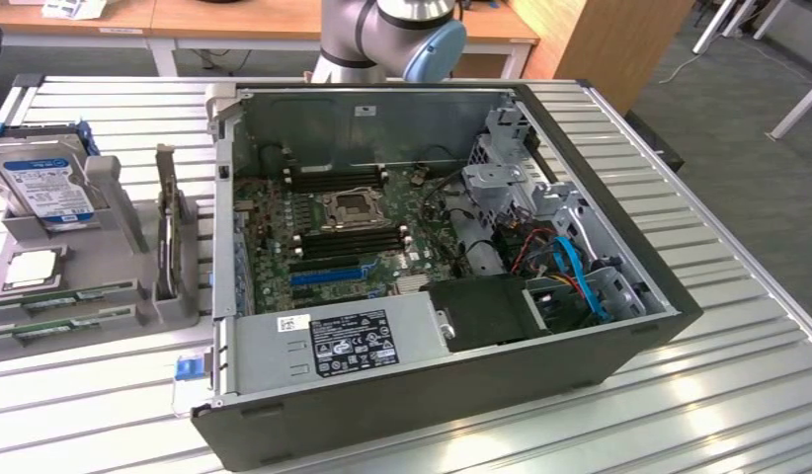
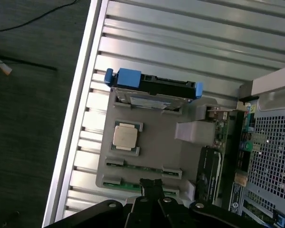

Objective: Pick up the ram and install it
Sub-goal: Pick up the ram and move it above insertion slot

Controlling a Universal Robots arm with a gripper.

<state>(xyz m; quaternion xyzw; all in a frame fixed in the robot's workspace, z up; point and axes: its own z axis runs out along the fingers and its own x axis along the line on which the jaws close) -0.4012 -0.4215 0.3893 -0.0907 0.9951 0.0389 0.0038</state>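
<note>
Two ram sticks [image 1: 74,294] were laid flat and parallel in the long grooves at one edge of a grey holder [image 2: 154,145], each seen as a thin green strip. In the wrist view the outer ram stick [image 2: 124,186] was partly covered by the black fingertips of the hand [image 2: 151,183], which was poised over that edge of the holder. Whether the stick was touched could not be told. The fingers were found pressed together, and neither stick was clamped between them. Just beyond the inner stick a square processor [image 2: 125,136] was seated in its recess. Past it, a hard drive [image 1: 38,183] with blue brackets was propped at a tilt against the holder's far end. An expansion card [image 1: 166,222] was stood on edge along the side of the holder nearest the computer case [image 1: 446,405]. The holder was placed on the slatted metal counter [image 1: 722,395], just beside the case on the exterior view's left. The case was laid on its side with its panel off, so that the motherboard [image 1: 268,232] was exposed. On it, long black memory slots [image 1: 354,242] were ranged beside the processor socket, with a blue expansion slot [image 1: 330,272] below them. A power supply [image 1: 340,341] was mounted along the near wall, and the arm [image 1: 379,30] was seen rising behind the case.
</note>
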